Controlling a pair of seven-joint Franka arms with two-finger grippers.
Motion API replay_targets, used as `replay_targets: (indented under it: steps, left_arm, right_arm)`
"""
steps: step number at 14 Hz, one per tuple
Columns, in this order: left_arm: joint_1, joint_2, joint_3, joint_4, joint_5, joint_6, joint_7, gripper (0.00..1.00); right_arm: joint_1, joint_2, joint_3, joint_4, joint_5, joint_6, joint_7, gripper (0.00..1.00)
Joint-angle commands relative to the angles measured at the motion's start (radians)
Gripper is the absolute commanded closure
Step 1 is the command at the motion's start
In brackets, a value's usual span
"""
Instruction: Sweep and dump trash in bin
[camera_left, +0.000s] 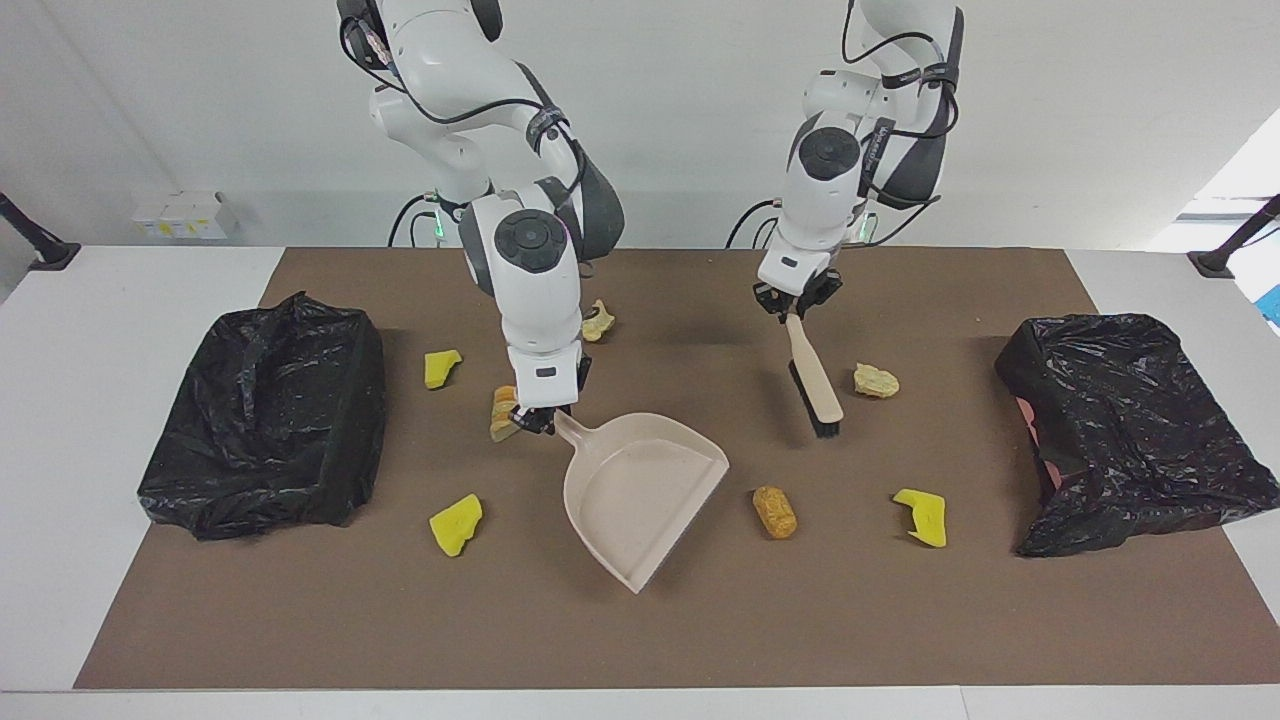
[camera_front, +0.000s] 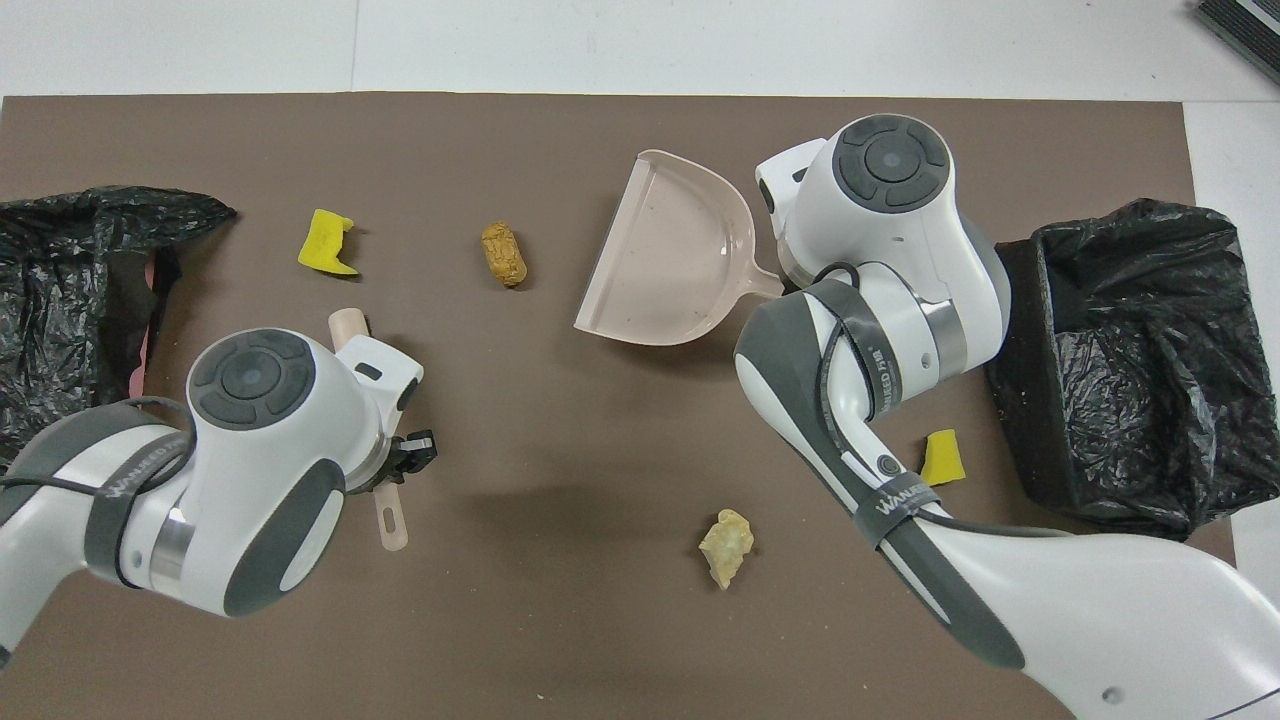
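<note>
Two white robot arms stand at a white counter (camera_left: 60, 420) covered by a brown mat (camera_left: 640, 620).

The right end effector (camera_left: 537, 418) is clenched on the handle of a beige plastic dustpan (camera_left: 640, 495), whose mouth is turned toward the left arm's end of the counter. The left end effector (camera_left: 797, 303) is clenched on the handle of a beige long-handled brush (camera_left: 815, 385), bristles down well above the mat.

By my reading, the sweeping has barely begun: the dustpan is empty and none of the trash has been collected. Seven lumps lie scattered on the mat:
- three bright yellow sponge wedges (camera_left: 457, 523), (camera_left: 441, 367), (camera_left: 922, 515);
- an orange-tan bread-like roll (camera_left: 774, 511) just beside the dustpan's mouth;
- a sliced bread piece (camera_left: 503, 409) beside the right end effector;
- two pale beige chunks (camera_left: 875, 380), (camera_left: 598, 321), the first near the brush head.

A bin lined with a black plastic bag (camera_left: 265, 420) sits at the right arm's end, a second black-bagged bin (camera_left: 1130, 425) at the left arm's end. I see no trash in either, though their insides are mostly hidden.
</note>
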Motion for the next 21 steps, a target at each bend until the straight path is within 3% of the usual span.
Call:
replay_targets:
  steps: [1,4,10,14,21]
  left_arm:
    - [0.061,0.013,-0.014,0.075,0.020,-0.136,-0.054,1.00]
    - [0.110,-0.018,-0.014,0.035,0.046,-0.207,-0.045,1.00]
    - [0.150,-0.094,-0.018,-0.152,0.044,-0.071,0.035,1.00]
    - [0.095,-0.067,-0.022,-0.143,-0.052,0.049,-0.009,1.00]
    - [-0.078,0.069,-0.025,-0.056,-0.218,0.219,-0.029,1.00]
  right_arm:
    - [-0.005,0.085,0.012,0.115,-0.055,-0.017,-0.124,1.00]
    - [-0.005,0.137,0.014,0.187,-0.081,-0.020,-0.215,1.00]
    - [0.031,0.180,0.019,0.204,-0.192,-0.034,-0.341,1.00]
    - [0.031,0.188,0.019,0.189,-0.187,-0.022,-0.362,1.00]
    - [0.021,0.199,0.020,0.175,-0.170,0.013,-0.347,1.00]
